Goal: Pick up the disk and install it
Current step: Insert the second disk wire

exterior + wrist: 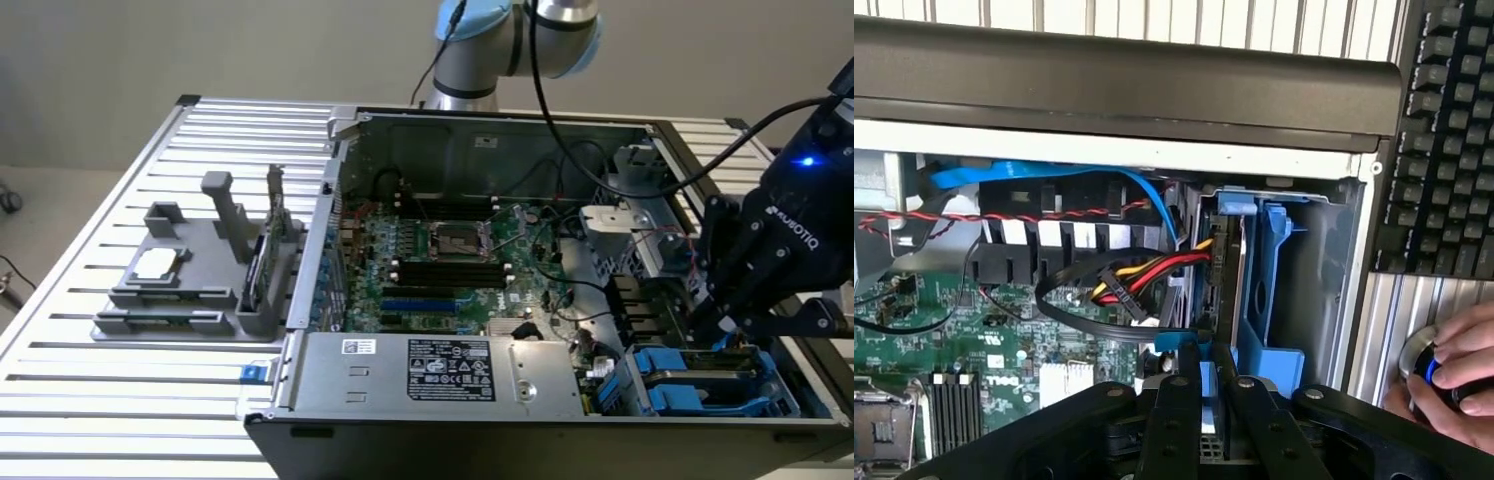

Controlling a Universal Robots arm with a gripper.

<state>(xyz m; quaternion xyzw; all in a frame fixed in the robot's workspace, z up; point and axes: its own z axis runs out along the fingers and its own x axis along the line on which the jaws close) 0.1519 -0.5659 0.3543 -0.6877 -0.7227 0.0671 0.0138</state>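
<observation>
"ROBOTIQ" on the tool [731, 318]

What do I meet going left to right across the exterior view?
Grey parts holder → upright card → motherboard CPU socket → blue drive bay → gripper.

The open computer case [534, 300] fills the exterior view's centre and right. A parts holder [200, 270] lies at left on the slatted table [80, 400]. The gripper [747, 320] hangs at right over the drive bay [707, 385].
</observation>
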